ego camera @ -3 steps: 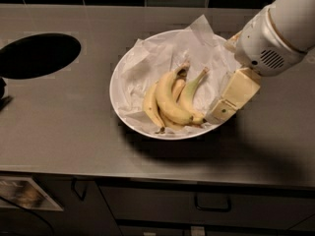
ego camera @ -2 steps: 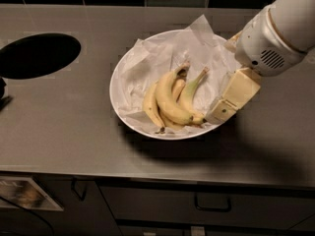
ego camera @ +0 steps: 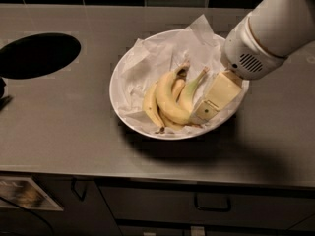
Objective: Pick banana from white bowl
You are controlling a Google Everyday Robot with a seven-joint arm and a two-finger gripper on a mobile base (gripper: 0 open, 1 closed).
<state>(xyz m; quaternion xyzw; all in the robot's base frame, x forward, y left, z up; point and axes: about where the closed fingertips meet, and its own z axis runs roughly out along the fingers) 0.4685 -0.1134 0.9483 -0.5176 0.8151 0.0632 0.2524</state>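
Jaws reach down into the right half of the white bowl point(ego camera: 114, 90); whether they are parted or closed cannot be told. At far left a dark round opening point(ego camera: 39, 55) is cut in the tabletop point(ego camera: 64, 122). The bowl, lined with crumpled paper point(ego camera: 147, 63), stands near the middle. Four bananas lie bunched together in it, among them a small pale one point(ego camera: 149, 106), a thick one point(ego camera: 167, 98), then the banana point(ego camera: 186, 97), its green stem pointing up and right. The gripper point(ego camera: 203, 113) tip sits against the banana's right flank, apparently touching.

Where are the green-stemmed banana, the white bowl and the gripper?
banana point(ego camera: 191, 93): camera view, its yellow middle.
white bowl point(ego camera: 113, 85): camera view, left rim.
gripper point(ego camera: 203, 113): camera view, tip, beside banana inside bowl.
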